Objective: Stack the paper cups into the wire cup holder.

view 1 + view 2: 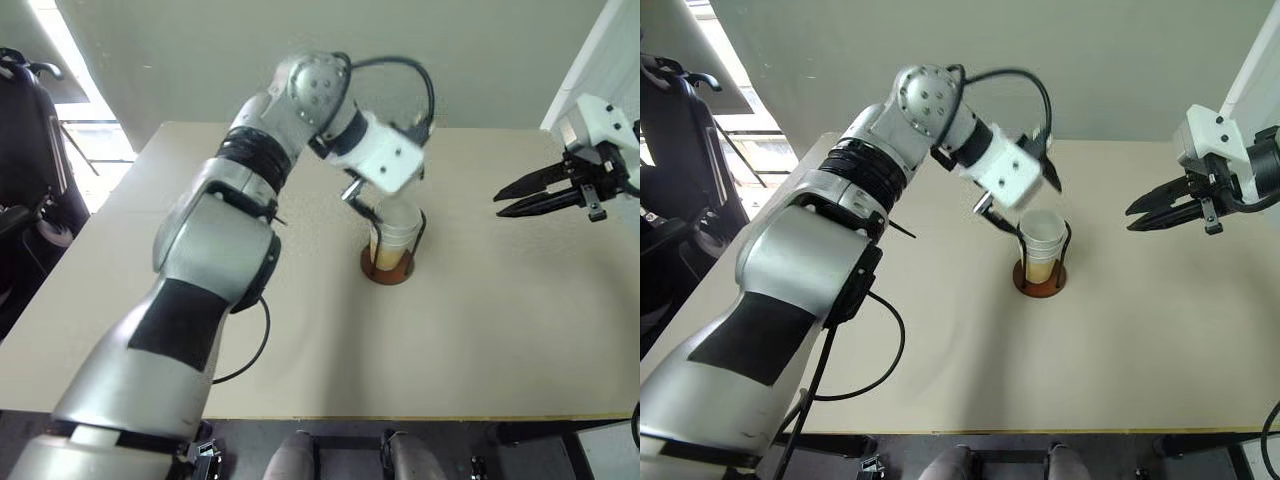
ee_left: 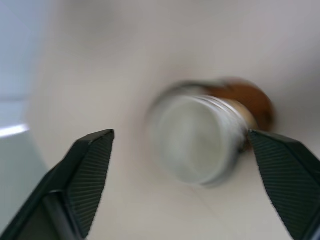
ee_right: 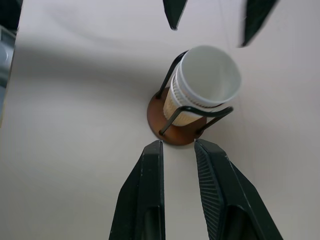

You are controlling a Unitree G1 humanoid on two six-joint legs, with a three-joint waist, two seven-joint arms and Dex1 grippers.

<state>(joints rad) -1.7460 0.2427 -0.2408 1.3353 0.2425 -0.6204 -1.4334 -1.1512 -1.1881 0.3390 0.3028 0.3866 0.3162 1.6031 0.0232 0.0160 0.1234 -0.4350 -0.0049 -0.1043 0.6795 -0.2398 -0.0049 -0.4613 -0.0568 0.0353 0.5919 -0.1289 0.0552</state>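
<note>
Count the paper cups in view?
3 by the rims, all nested in one stack inside the wire cup holder on the table. The blurred rims make this uncertain; a cup could be hidden inside.

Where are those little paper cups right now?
The paper cups sit nested together inside the wire cup holder, near the middle of the table, just below the left gripper with its fingers spread apart.

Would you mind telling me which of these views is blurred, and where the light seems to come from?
The left wrist view is smeared: the stacked cups and their holder blur, while the left gripper fingers stay crisp. The right wrist view shows the cups sharply. In the left eye view daylight glares at a window on the left.
</note>
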